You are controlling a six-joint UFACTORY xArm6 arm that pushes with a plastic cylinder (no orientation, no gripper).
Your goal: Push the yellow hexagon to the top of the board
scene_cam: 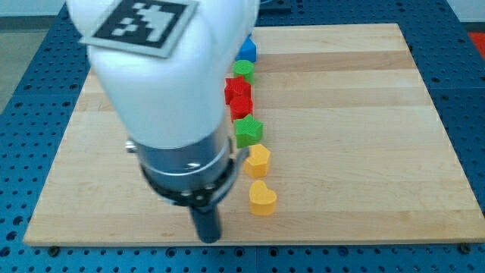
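Note:
The yellow hexagon [258,161] lies on the wooden board [348,136], low in the middle. Below it lies a yellow heart [262,198]. Above it a column of blocks runs up the view: a green star [248,131], a red block [241,106], a red star [236,89], a green block [243,70] and a blue block [247,51]. My tip [208,237] is near the board's bottom edge, to the left of and below the yellow heart, touching no block. The arm's white and grey body hides the board's upper left.
A blue perforated table [462,45] surrounds the board on all sides. A black-and-white marker tag [140,23] sits on top of the arm.

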